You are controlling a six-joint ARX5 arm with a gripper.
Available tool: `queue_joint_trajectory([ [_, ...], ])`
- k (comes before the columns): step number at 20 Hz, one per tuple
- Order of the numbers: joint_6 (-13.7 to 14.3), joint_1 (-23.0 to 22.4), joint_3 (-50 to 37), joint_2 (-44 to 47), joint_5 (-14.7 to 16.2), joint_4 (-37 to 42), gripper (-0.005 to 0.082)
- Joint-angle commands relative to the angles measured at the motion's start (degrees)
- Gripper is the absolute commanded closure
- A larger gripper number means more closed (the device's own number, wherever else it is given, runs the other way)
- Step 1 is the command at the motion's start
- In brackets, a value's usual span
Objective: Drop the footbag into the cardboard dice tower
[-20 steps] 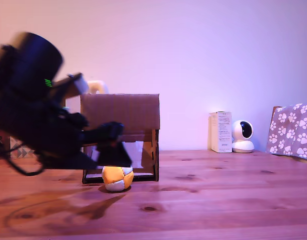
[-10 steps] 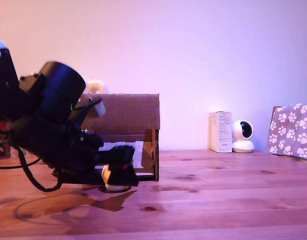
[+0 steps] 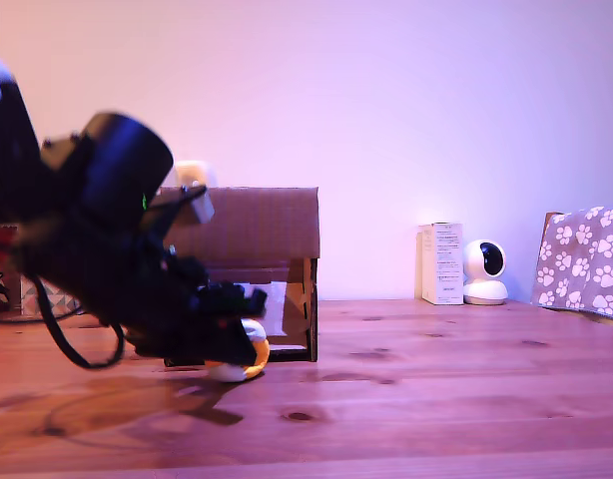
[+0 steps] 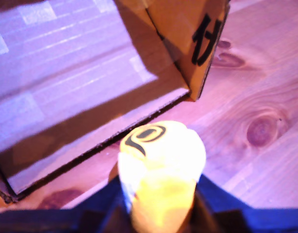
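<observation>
1. At the exterior view's left, the dark arm reaches low over the wooden worktop (image 3: 436,399).
2. Its claw (image 3: 239,344) is clamped on the footbag (image 3: 249,354), lower left of centre, just above the worktop.
3. Directly behind stands the cardboard dice tower (image 3: 252,225).
4. At the right: a white box (image 3: 441,262), a white camera (image 3: 483,271), a paw-print box (image 3: 586,261).
</observation>
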Motion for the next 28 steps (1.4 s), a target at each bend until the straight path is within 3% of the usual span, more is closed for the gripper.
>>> queue_joint_trajectory([
  [1, 0.31, -0.9, -0.17, -3.89, 0.92, -2.54, 0.0629],
  [3, 0.31, -1.51, -0.17, -8.22, 2.29, -7.02, 0.0629],
  [9, 0.31, -3.13, -0.17, -20.09, 2.43, -15.78, 0.0629],
  [15, 0.57, -2.71, 0.35, -28.92, 2.34, -10.19, 0.0629],
  [18, 3.06, -1.27, 3.06, -29.03, 2.36, -7.5, 0.0629],
  [22, 3.39, 2.36, 9.11, -26.1, 2.71, -9.84, 0.0629],
  [28, 3.52, 7.65, 22.45, -17.05, 9.6, -20.79, 0.0629],
])
